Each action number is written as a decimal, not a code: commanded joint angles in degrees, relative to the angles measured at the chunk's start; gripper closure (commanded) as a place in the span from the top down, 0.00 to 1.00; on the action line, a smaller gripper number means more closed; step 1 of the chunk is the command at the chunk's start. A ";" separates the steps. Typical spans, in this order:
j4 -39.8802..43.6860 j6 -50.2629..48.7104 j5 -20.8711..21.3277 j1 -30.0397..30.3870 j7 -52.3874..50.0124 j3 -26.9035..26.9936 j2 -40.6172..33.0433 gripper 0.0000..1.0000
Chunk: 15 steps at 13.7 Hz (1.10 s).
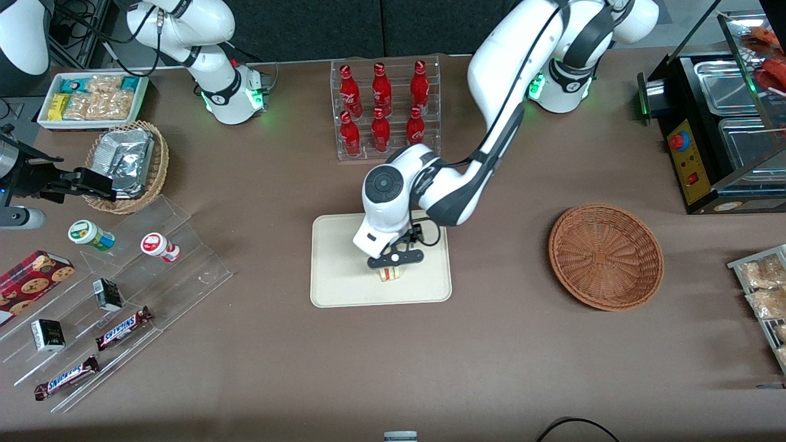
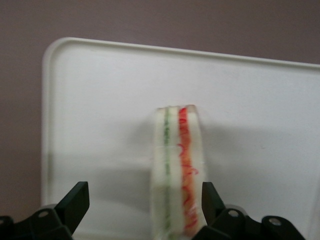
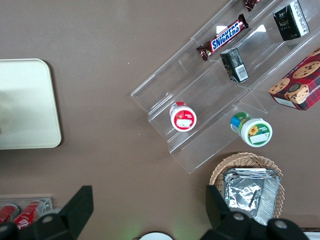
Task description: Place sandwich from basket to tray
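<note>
The sandwich (image 1: pixel 390 274) (image 2: pixel 177 175), a white wedge with a green and an orange-red filling stripe, stands on edge on the cream tray (image 1: pixel 344 258) (image 2: pixel 100 100) (image 3: pixel 25 100) in the middle of the table. My left gripper (image 1: pixel 393 265) (image 2: pixel 142 202) hangs just above it, open, fingers wide apart. The sandwich sits between them, close against one fingertip (image 2: pixel 210 200) and well apart from the other. The reddish-brown basket (image 1: pixel 605 255) lies empty beside the tray, toward the working arm's end of the table.
A clear rack of red bottles (image 1: pixel 384 107) stands farther from the front camera than the tray. Toward the parked arm's end are a tan basket of foil packs (image 1: pixel 126 162), a clear stepped stand (image 1: pixel 123 294) with snacks, and a white snack box (image 1: pixel 92 98). A black food warmer (image 1: pixel 718 123) stands near the basket.
</note>
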 commanded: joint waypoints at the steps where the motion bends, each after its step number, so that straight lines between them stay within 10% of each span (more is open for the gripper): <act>1: -8.32 -3.51 0.33 3.47 2.96 -0.02 -10.30 0.99; 15: -38.24 -7.27 -5.82 35.01 47.68 -0.02 -41.00 0.99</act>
